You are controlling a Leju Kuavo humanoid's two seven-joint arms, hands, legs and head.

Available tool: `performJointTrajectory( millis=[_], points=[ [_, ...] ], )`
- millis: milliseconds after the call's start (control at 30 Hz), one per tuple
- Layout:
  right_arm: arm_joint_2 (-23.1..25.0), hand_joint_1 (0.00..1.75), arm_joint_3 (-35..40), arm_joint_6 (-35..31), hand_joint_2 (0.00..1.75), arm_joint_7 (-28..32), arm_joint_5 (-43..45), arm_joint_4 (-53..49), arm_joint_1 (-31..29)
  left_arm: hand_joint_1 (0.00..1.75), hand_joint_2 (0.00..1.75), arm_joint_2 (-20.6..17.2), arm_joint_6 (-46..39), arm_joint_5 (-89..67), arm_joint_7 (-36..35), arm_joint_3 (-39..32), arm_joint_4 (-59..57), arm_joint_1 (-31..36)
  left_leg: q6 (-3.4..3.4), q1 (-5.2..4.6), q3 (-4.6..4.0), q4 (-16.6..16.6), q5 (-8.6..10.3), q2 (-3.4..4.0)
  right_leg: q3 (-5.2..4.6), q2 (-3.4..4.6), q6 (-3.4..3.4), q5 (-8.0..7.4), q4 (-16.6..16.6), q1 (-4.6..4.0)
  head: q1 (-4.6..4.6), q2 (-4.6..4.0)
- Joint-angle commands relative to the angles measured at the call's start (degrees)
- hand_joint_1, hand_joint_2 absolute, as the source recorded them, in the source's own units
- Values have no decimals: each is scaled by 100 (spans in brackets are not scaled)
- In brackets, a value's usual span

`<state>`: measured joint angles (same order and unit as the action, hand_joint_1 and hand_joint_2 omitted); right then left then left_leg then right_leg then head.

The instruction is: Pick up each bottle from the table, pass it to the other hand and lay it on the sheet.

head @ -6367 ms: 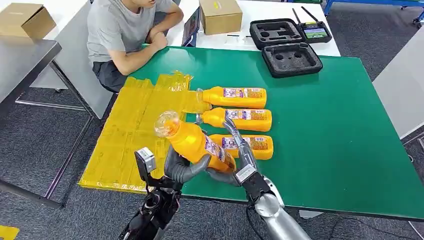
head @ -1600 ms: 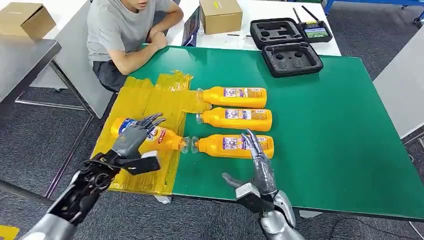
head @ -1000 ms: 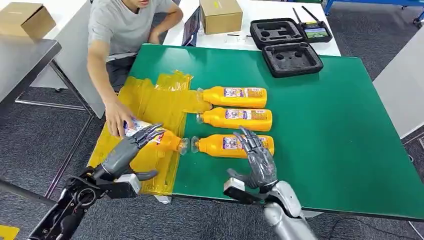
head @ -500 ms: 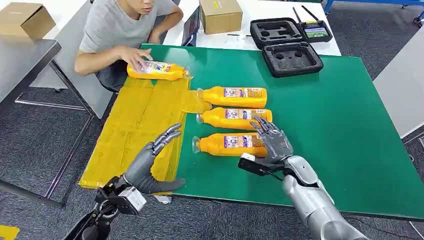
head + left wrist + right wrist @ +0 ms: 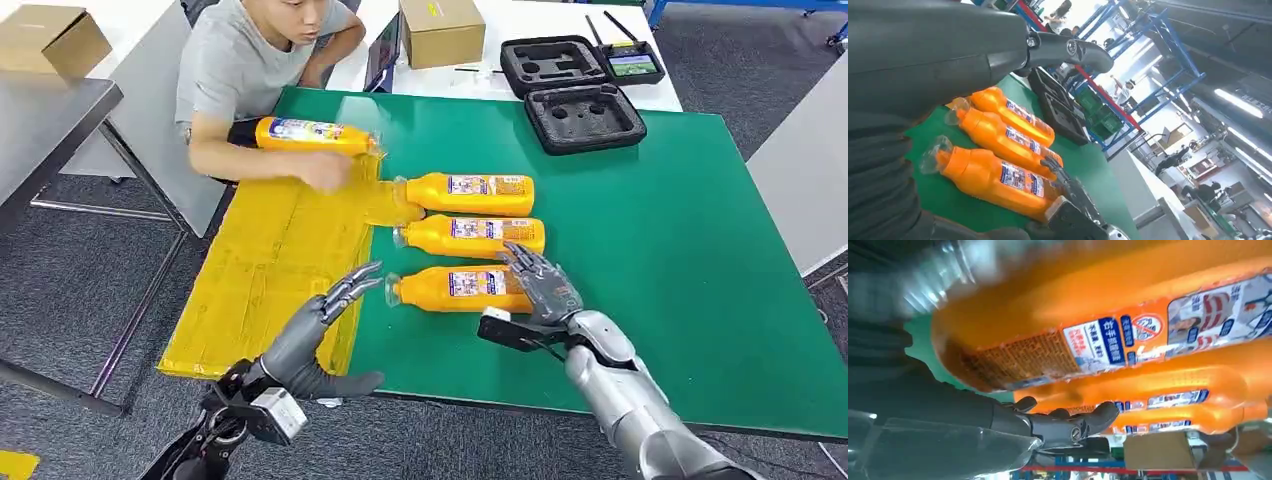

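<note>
While its fingers (image 5: 527,262) are spread and lie over the base end of the nearest bottle (image 5: 455,289), the right hand (image 5: 545,285) rests on that bottle without closing around it; the right wrist view shows the thumb under the orange body, but I cannot tell if it touches. The left hand (image 5: 312,335) hovers at the front edge of the bench (image 5: 660,250), fingers apart and empty, pointing toward the clear cap of the nearest bottle and standing over the right edge of the yellow sheet (image 5: 270,265). The nearest bottle lies on its side on the green surface, cap toward the sheet, label up. Behind it lie the middle bottle (image 5: 470,238) and the far bottle (image 5: 465,194), also on their sides and parallel, caps toward the sheet; the far one has its cap over the sheet's edge. A fourth bottle (image 5: 312,136) is at the far end of the sheet, near the arm of a person (image 5: 250,70) in a grey shirt, whose hand is moving over the sheet. Further back on the bench stands an open black foam case (image 5: 583,117), and a cardboard box (image 5: 441,30) is on the white surface behind.
</note>
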<state>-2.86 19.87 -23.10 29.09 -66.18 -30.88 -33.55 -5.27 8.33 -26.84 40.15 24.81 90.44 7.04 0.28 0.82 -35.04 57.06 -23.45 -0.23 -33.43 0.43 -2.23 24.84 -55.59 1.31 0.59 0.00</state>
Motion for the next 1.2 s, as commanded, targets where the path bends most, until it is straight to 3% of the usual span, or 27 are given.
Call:
performJointTrajectory(
  millis=[33, 367, 500, 533, 567, 600, 633, 900, 1200],
  points=[
    [74, 0, -61, 61, 175, 41, -4, 515, -356, 0, 175, 51, 28, -17, -15, 118, -301, 173, 4, 2, 21, 4, -11, 2, 23, -3, 11, 9, 1, -6, 0, 0],
    [70, 0, 140, 795, 175, 192, -2, 582, -274, 0, 175, 105, 120, -50, -15, 258, -474, 292, 3, 5, 26, 0, -10, -6, 32, -12, 13, 10, 7, -8, 0, 0],
    [-5, 7, 344, 1175, 175, -206, -209, 804, -392, 0, 175, 148, 113, -93, -15, 246, -486, 253, 3, 5, 26, -1, -9, -7, 31, -13, 12, 9, 8, -8, 2, 0],
    [-8, 23, 338, 1227, 175, -255, -205, 834, -411, 0, 175, 153, 113, -97, -15, 242, -476, 232, 3, 2, 22, -2, -6, -5, 24, -10, 9, 7, 7, -4, 0, 0],
    [-17, 138, 324, 1273, 175, -248, -180, 854, -427, 0, 175, 153, 99, -112, -15, 239, -445, 196, 4, 6, 28, -1, -9, -6, 33, -12, 12, 8, 8, -9, 0, 0],
    [-28, 168, 307, 1386, 175, -269, -150, 905, -454, 0, 175, 172, 113, -118, -15, 211, -426, 162, 4, 6, 33, -2, -9, -7, 38, -14, 13, 9, 10, -9, 2, 0],
    [-45, 173, 363, 1366, 175, -340, -219, 913, -469, 0, 175, 186, 127, -137, -15, 192, -412, 146, 4, 7, 41, -1, -13, -6, 45, -13, 15, 12, 11, -10, 0, -2],
    [30, 175, 539, 1972, 175, -566, -352, 1200, -763, 0, 175, 223, 67, -334, -15, -46, -263, -153, 4, 7, 59, -4, -10, -1, 63, -8, 14, 6, 15, -10, -2, 0],
    [195, 175, 587, 2059, 175, -492, -315, 1259, -851, 0, 175, 330, 96, -572, -15, -237, -134, -295, 3, 6, 64, -3, -6, 0, 66, -6, 10, 3, 11, -9, 0, 0]
  ],
)
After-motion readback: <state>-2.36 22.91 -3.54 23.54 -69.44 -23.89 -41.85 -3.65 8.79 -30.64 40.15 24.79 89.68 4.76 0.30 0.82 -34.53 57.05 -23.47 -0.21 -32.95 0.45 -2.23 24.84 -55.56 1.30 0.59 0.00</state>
